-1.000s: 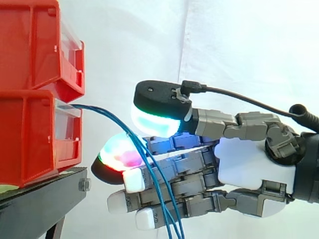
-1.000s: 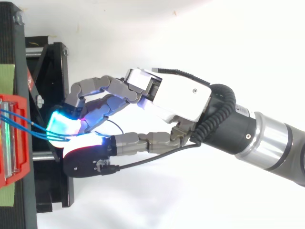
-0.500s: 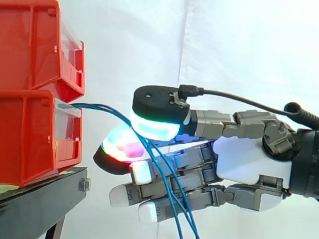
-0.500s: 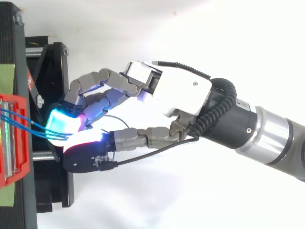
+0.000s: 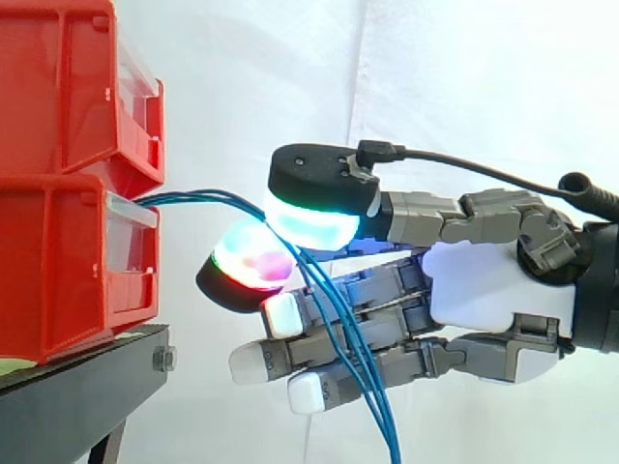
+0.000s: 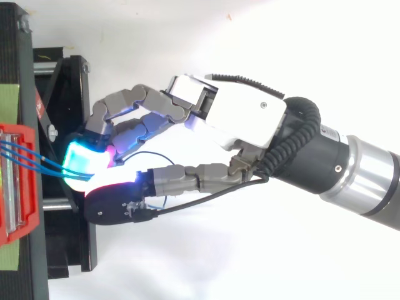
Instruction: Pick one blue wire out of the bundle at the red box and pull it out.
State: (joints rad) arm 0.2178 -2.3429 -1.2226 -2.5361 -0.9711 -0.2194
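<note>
Blue wires (image 5: 334, 319) come out over the clear front panel (image 5: 131, 242) of the lower red box (image 5: 58, 261), run level for a short way, then bend down and leave the side view at its bottom edge. The box sits on the black stand (image 5: 77, 387), with its front at the stand's edge nearest the hand. An upper red box (image 5: 68, 87) is stacked on it and juts out just above where the wires emerge.

The hand (image 5: 484, 290) reaches in from the right, level with the lower box and clear of it. It is closed on the blue wires. A pad glowing green and cyan (image 5: 311, 217) presses down from above and a pad glowing magenta and green (image 5: 253, 263) comes up from below, with the wires passing between them. I cannot tell how many strands of the bundle are pinched. The remaining fingers (image 5: 290, 358) stretch out nearly straight underneath, and the hanging wires cross in front of them.

From above, the wires (image 6: 25, 159) span the open gap between the box's rim (image 6: 15, 228) and the joined pads (image 6: 84, 159). The stand's frame (image 6: 62, 94) lies beneath the fingertips. A white curtain (image 5: 464, 77) hangs behind everything.
</note>
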